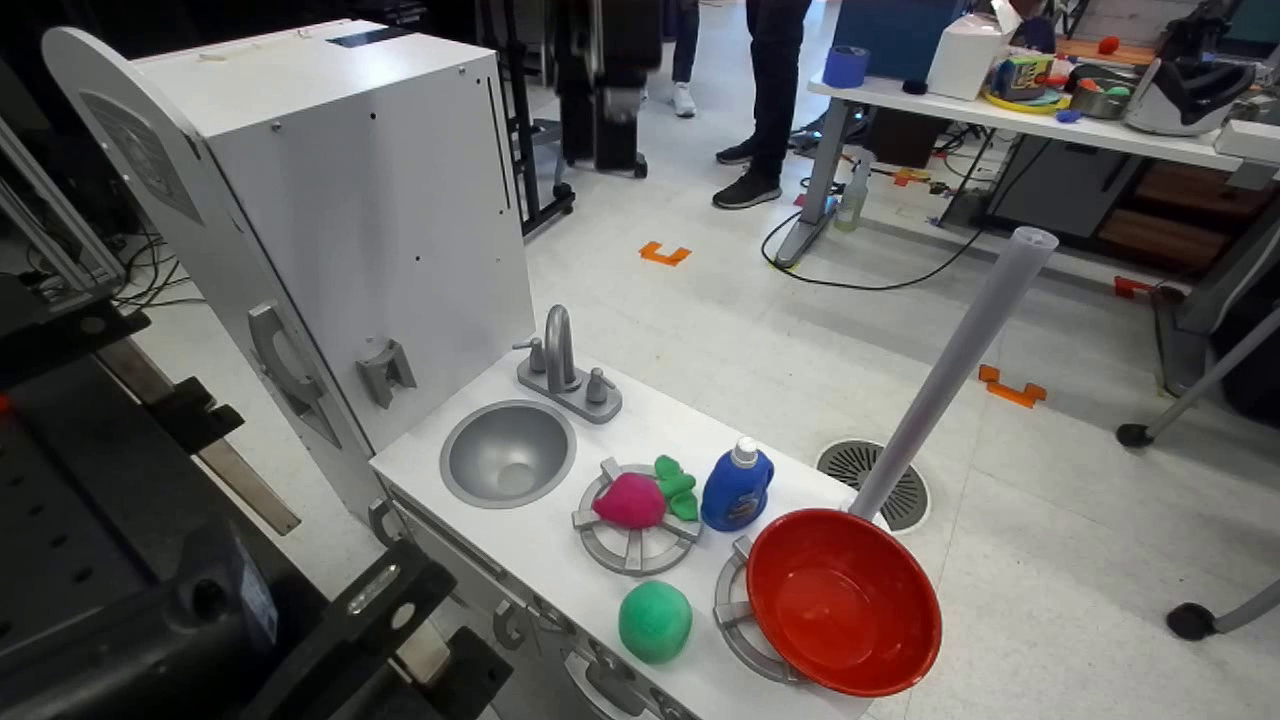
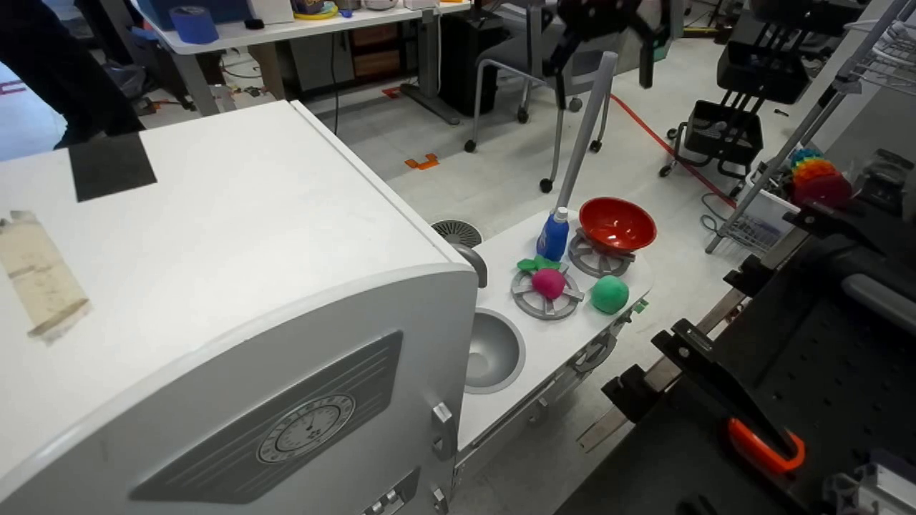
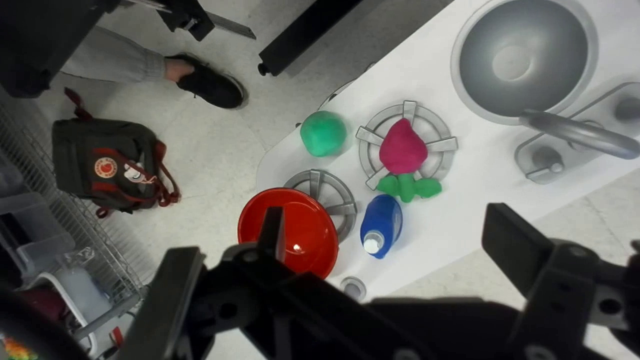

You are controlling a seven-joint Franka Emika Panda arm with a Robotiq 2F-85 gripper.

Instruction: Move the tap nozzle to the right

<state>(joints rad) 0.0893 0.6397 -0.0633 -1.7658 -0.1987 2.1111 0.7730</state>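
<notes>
The tap nozzle is a grey curved spout (image 1: 560, 345) standing upright on a grey base with two side handles, behind the round sink basin (image 1: 508, 492). In an exterior view only its curved top (image 2: 474, 265) shows past the white cabinet. In the wrist view the nozzle (image 3: 580, 132) is at the right, its tip at the rim of the basin (image 3: 457, 65). My gripper (image 3: 387, 220) is open and empty, with its fingers wide apart. It is high above the counter, well apart from the nozzle, and shows at the top of both exterior views (image 1: 605, 110) (image 2: 602, 71).
A tall white cabinet (image 1: 370, 200) stands beside the sink. On the counter are a pink and green toy (image 1: 632, 500), a blue bottle (image 1: 737, 490), a green ball (image 1: 655, 622) and a red bowl (image 1: 845, 605) on a burner. A grey tube (image 1: 950, 370) rises behind the bowl.
</notes>
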